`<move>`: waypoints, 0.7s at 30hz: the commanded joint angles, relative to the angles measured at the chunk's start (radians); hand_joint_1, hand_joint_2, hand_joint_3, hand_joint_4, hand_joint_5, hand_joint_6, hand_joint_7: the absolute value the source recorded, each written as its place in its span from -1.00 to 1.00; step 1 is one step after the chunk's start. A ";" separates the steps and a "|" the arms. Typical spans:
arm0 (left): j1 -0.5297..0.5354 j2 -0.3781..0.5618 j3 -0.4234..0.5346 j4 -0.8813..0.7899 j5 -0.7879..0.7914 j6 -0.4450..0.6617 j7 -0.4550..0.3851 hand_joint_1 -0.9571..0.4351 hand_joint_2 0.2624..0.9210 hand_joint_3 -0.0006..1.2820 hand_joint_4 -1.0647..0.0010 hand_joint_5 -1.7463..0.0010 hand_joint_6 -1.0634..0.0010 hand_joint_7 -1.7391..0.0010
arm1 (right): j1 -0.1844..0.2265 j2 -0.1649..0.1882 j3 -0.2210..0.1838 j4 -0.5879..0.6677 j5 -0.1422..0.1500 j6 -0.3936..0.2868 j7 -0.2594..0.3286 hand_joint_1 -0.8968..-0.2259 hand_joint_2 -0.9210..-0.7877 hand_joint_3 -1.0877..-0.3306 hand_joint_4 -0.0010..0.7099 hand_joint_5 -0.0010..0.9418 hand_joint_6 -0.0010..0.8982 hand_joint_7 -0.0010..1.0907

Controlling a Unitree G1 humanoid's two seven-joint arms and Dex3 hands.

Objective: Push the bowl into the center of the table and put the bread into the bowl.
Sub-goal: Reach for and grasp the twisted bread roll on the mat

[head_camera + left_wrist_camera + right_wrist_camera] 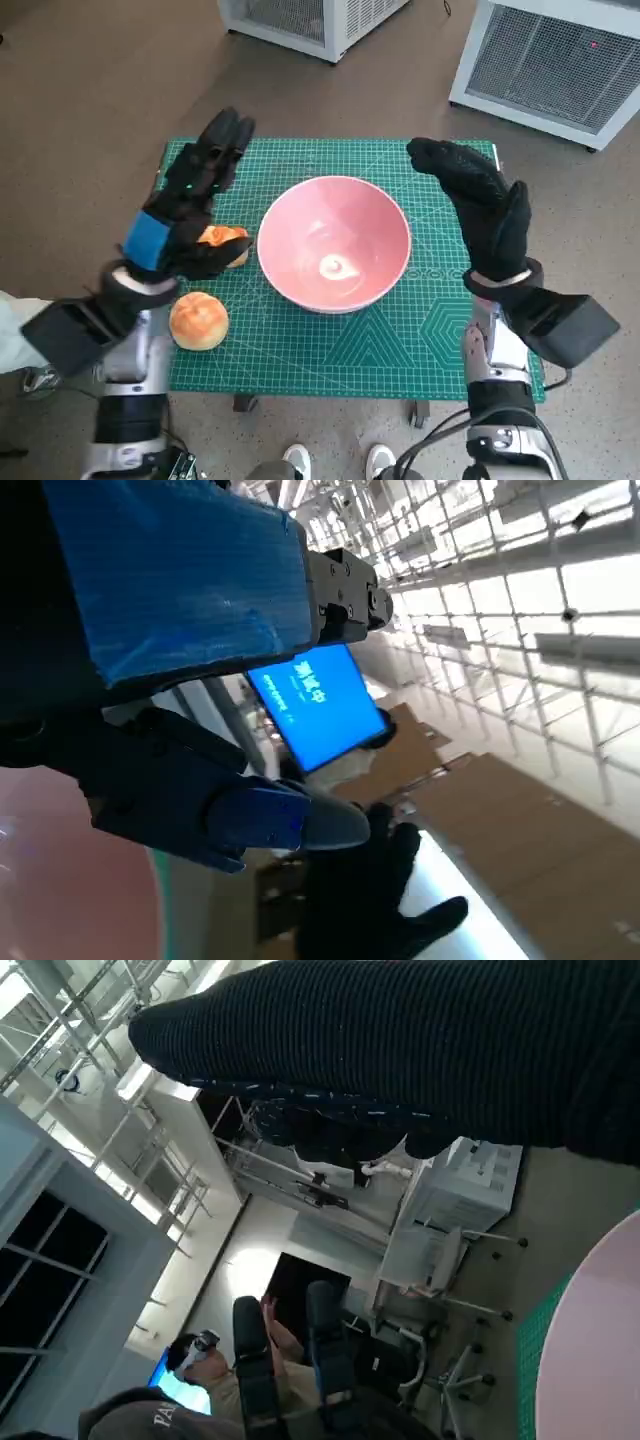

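On the green cutting mat (300,350) the pink bowl (334,243) already sits about mid-table, flanked by both hands. Left hand (190,205) and gloved right hand (483,205) hover with fingers spread, holding nothing. Two bread rolls (199,320) wait by the left hand, outside the bowl.

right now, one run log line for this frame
bowl: mid-mat, empty | bread: on mat, left of bowl | left hand: open, raised | right hand: open, raised
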 commanded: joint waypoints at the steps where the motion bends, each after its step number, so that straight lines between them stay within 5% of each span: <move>1: 0.050 0.263 -0.013 -0.205 0.223 0.262 -0.050 -0.38 0.78 -0.95 0.97 1.00 0.85 0.95 | 0.020 0.007 0.006 0.019 -0.012 0.003 -0.015 -0.65 -1.00 -0.15 -0.28 -1.00 -0.81 -0.01; 4: 0.053 0.377 -0.039 -0.329 0.357 0.503 -0.083 -0.10 0.52 -0.98 0.99 1.00 0.85 0.96 | 0.019 0.010 0.007 0.025 -0.012 0.002 -0.017 -0.65 -1.00 -0.16 -0.28 -1.00 -0.82 -0.01; 8: 0.033 0.409 -0.066 -0.371 0.439 0.652 -0.082 0.13 0.40 -0.99 1.00 1.00 0.74 0.93 | 0.018 0.013 0.007 0.032 -0.012 -0.001 -0.019 -0.65 -1.00 -0.16 -0.28 -1.00 -0.82 -0.01; 21: -0.024 0.417 -0.170 -0.350 0.590 0.827 -0.063 0.40 0.41 -0.99 0.93 0.99 0.57 0.97 | 0.016 0.027 0.007 0.045 -0.002 -0.002 -0.019 -0.65 -1.00 -0.16 -0.28 -1.00 -0.83 0.01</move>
